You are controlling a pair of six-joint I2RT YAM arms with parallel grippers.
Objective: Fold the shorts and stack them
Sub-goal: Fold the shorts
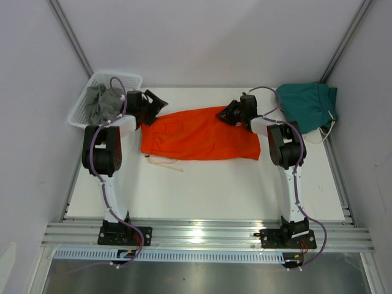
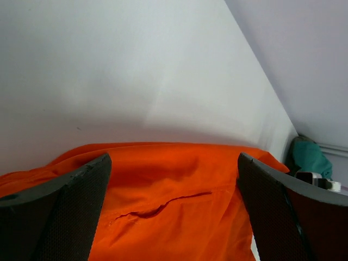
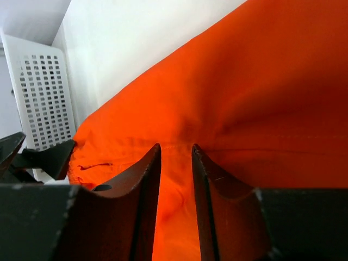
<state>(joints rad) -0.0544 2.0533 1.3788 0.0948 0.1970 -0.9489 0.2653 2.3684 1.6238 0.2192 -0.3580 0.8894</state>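
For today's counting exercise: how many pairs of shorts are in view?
2: bright orange cloth shorts mid-table; dark teal cloth shorts bunched at the far right corner. Grey cloth in the white perforated basket could be more.

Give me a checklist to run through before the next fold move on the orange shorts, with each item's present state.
1. Right jaws pinching the orange shorts at the far right edge: not ok, they are parted over the cloth.
2. Left jaws gripping the far left edge: not ok, they stand wide open over the cloth.
3. Shorts spread flat on the table: ok, minor wrinkles.
4. Drawstring tucked in: not ok, it trails off the near left corner.
5. Teal shorts out of the fold path: ok, bunched at the far right corner.
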